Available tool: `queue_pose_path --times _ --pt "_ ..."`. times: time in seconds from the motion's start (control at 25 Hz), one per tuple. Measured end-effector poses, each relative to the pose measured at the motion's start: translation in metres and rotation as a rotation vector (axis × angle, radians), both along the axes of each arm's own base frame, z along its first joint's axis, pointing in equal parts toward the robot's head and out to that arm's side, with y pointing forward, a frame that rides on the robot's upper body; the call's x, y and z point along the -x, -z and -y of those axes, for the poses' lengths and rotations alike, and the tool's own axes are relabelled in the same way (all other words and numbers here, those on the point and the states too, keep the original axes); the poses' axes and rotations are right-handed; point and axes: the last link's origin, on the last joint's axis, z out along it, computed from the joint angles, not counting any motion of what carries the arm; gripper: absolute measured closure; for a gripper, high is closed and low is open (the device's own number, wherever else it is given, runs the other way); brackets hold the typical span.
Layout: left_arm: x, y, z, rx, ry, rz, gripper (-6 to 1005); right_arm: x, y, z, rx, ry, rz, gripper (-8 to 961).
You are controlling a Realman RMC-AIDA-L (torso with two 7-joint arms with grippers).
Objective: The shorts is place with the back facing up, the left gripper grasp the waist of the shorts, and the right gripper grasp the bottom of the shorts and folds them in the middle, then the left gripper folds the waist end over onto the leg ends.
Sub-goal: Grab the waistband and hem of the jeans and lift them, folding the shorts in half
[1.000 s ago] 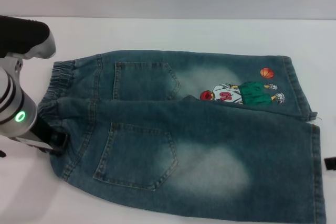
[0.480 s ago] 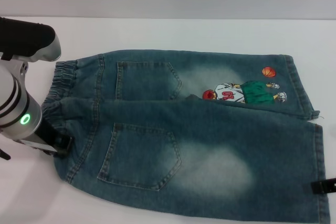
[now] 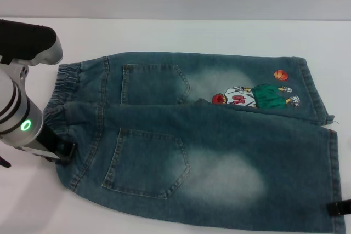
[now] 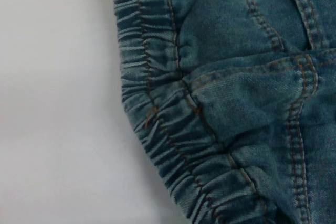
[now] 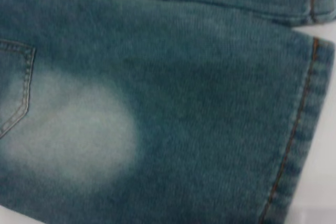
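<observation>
Left gripper [image 3: 60,150] at the waist [image 3: 63,89], jaw state unclear — risks pinching one denim layer only, shorts [image 3: 203,135] dragging.

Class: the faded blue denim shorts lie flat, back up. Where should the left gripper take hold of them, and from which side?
Probably at the ruffled elastic waist of the blue denim shorts, coming in from the robot's left over the white table. That gathered band is the narrow open edge facing the left gripper, which sits at its near corner.

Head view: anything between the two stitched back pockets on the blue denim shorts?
Only the denim shorts' own fabric: the near leg's edge overlaps the far leg between the far pocket and near pocket.
</observation>
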Motion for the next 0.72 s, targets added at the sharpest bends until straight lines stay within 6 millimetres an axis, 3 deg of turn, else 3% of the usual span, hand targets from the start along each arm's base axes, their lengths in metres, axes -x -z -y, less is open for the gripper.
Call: queue_pose_path --times 0.72 --pt "0.001 -0.001 0.0 0.005 0.004 -0.005 762 -0.004 0.014 0.002 0.031 0.026 -0.017 261"
